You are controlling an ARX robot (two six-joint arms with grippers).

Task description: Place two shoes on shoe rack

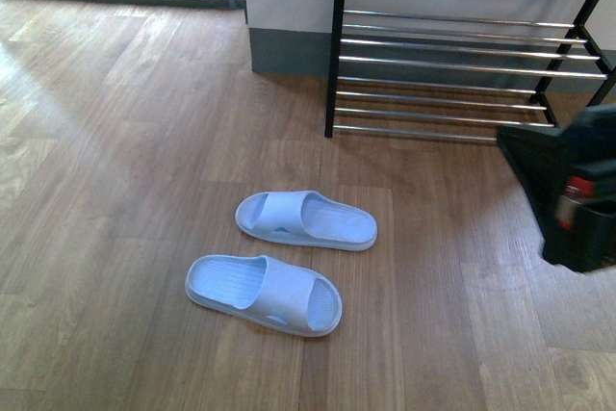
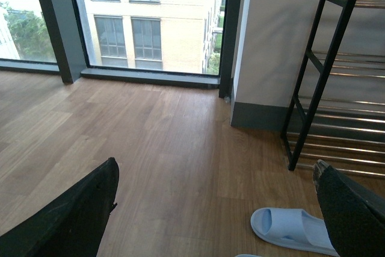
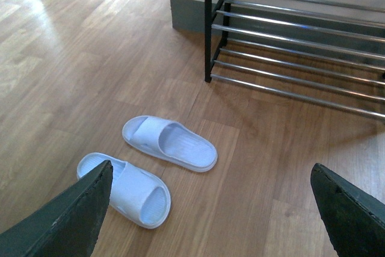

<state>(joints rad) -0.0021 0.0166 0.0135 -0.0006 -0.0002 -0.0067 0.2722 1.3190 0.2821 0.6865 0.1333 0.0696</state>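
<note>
Entry, front and both wrist views.

**Left gripper** (image 2: 215, 167): we see its two dark fingers (image 2: 72, 221) spread wide apart. Nothing sits between them and they touch nothing. Only bare wooden floor (image 1: 115, 190) and part of one slide show in the gap.

**Right gripper** (image 3: 212, 167): its fingers (image 3: 66, 221) are likewise spread wide, empty, and clear of any contact. They hang above the floor, and both slides show in the gap in the right wrist view. In the front view the right arm (image 1: 577, 190) shows as a blurred black mass at about 3 o'clock, in front of the rack's lower corner. We cannot make out the fingers there.

**Shoes:** two pale blue moulded slides, each with a broad strap and a ribbed footbed. Both lie flat, sole down, on the floor and well apart from the rack.
- The far slide (image 1: 306, 219) sits just below frame centre in the front view. Its open toe is toward 9 o'clock and its heel toward 3 o'clock.
- The near slide (image 1: 263, 294) lies at about 7 o'clock of the far one, just beside it but not touching. Its heel is toward 9 o'clock and its toe toward 4 o'clock, so the pair point opposite ways.

**Shoe rack** (image 1: 337, 45): black frame with tiers of thin chrome bars. It stands at about 1 o'clock in the front view, against a pale wall with a grey skirting. The tiers we can see carry nothing. The left wrist view shows its curved side top (image 2: 325, 73).

**Background:** a window (image 2: 150, 16) at floor level lies at about 11 o'clock in the front view.
</note>
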